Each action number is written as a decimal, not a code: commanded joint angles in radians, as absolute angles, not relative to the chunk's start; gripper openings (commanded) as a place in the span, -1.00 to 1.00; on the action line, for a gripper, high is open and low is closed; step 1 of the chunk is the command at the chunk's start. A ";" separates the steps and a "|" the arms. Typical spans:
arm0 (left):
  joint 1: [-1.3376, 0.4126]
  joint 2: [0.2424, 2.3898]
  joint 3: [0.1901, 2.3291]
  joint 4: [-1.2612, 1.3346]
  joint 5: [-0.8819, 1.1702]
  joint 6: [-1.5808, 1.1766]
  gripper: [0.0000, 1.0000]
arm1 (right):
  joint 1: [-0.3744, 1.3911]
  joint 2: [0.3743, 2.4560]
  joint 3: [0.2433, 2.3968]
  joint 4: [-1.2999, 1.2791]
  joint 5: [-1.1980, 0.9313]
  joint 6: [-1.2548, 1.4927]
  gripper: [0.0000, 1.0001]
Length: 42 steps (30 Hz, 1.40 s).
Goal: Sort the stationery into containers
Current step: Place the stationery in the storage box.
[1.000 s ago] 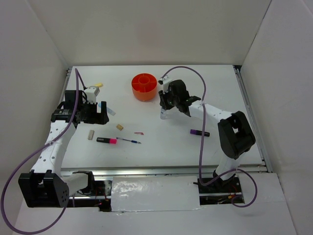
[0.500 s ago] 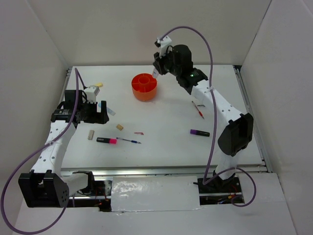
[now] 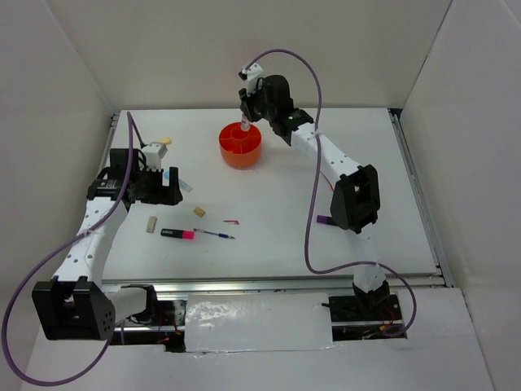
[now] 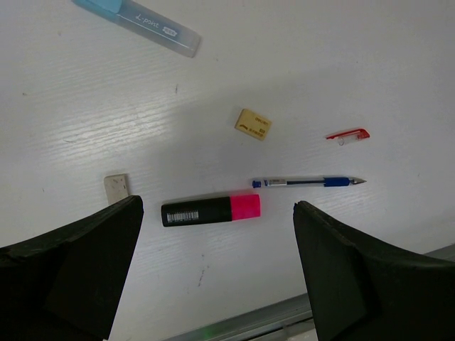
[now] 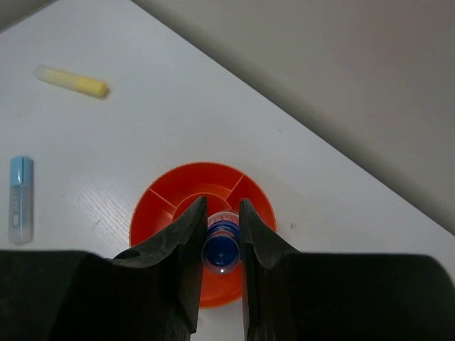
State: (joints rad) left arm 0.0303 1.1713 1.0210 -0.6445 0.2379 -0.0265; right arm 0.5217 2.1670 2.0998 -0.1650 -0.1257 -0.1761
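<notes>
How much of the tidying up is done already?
Barely started. The visible parts of the round orange plastic pot look empty. The right gripper holds the blue-capped clear bottle just over it. Left on the table: the pink-black highlighter, thin blue pen, tan eraser, yellow stick, blue strip and purple-black marker.

The desk (image 4: 341, 64) is white with a faint grain. The pot (image 5: 158, 213) is bright orange. The bottle (image 5: 222, 250) has a blue cap, and the right jaws on it are black. The stick (image 5: 73, 82) is pale yellow and the strip (image 5: 20, 199) is light blue and clear. The highlighter (image 4: 210, 210) is black with a pink cap and a white barcode label. The pen (image 4: 307, 182) is clear with blue parts. One eraser (image 4: 253, 123) is tan, the other eraser (image 4: 116, 187) is off-white, and the small clip (image 4: 348, 134) is red.
</notes>
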 commanded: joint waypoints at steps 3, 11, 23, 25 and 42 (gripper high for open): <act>0.035 1.184 1.023 -0.595 0.262 -0.012 0.99 | 0.538 2.155 2.123 -0.084 -0.127 -0.169 -1.00; 0.035 1.190 1.009 -0.584 0.253 -0.012 0.99 | 0.548 2.151 2.092 -0.090 -0.147 -0.158 -1.00; 0.037 1.203 1.034 -0.624 0.248 0.079 0.99 | 0.572 2.174 2.062 -0.110 -0.132 -0.175 -0.72; 0.038 1.195 1.040 -0.646 0.265 0.112 0.99 | 0.571 2.180 2.063 -0.112 -0.126 -0.176 -0.09; 0.037 1.127 0.940 -0.758 0.425 0.773 0.79 | 0.545 1.875 1.898 -0.232 -0.228 -0.083 0.67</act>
State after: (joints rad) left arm 0.0368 1.1374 0.9680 -0.7559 0.3408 0.6029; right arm 0.5591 2.0663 1.9457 -0.2241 -0.1757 -0.1261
